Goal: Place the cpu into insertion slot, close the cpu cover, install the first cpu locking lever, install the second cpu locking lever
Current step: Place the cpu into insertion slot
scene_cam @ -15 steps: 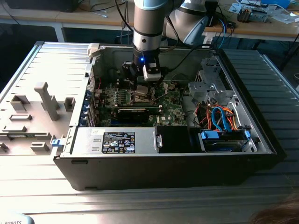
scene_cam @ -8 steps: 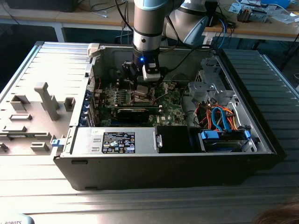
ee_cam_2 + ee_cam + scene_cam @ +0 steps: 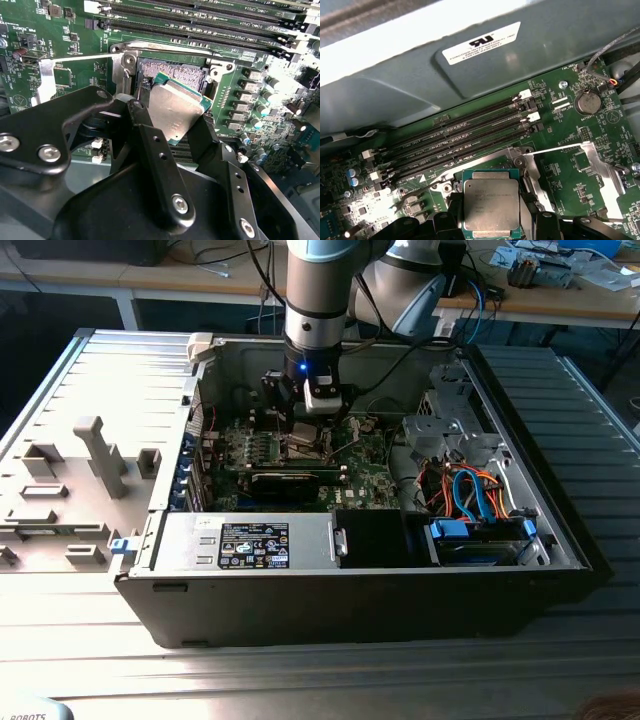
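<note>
I read fingers [image 3: 150, 145] narrow, clamped on cpu [image 3: 175, 112] sides. It's tilted just over insertion slot [image 3: 172, 75], mid motherboard [image 3: 65, 30]; cpu cover [image 3: 46, 80] flipped open beside.

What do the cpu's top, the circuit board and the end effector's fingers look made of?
The cpu top: dull grey metal with a soft, brushed-looking sheen. The circuit board: glossy green laminate, probably fibreglass, carrying white print and solder points. The fingers: matte black, metal or hard plastic, I cannot tell which; silver screws hold them.
</note>
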Robot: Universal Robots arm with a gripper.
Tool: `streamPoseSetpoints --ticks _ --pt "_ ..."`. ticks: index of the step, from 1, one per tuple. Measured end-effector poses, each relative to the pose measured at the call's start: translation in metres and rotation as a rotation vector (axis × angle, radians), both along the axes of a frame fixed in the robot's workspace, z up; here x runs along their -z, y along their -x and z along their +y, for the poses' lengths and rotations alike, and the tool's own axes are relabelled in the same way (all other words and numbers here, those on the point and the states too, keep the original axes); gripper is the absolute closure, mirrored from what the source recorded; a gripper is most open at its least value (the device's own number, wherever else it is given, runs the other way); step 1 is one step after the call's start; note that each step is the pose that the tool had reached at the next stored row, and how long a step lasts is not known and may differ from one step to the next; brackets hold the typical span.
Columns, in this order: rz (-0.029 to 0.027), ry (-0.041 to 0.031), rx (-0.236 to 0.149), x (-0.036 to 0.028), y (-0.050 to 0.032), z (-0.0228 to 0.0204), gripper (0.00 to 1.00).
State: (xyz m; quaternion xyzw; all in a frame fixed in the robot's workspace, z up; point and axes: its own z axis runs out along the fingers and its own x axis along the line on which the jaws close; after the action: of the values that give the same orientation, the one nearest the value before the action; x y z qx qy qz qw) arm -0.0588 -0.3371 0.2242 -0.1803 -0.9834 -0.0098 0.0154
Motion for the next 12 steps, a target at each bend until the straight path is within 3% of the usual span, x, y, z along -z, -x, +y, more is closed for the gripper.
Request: streamPoseSetpoints --ticks 12 --pt "0.0000 0.0000 0.040 0.0002 0.0000 0.0000 0.46"
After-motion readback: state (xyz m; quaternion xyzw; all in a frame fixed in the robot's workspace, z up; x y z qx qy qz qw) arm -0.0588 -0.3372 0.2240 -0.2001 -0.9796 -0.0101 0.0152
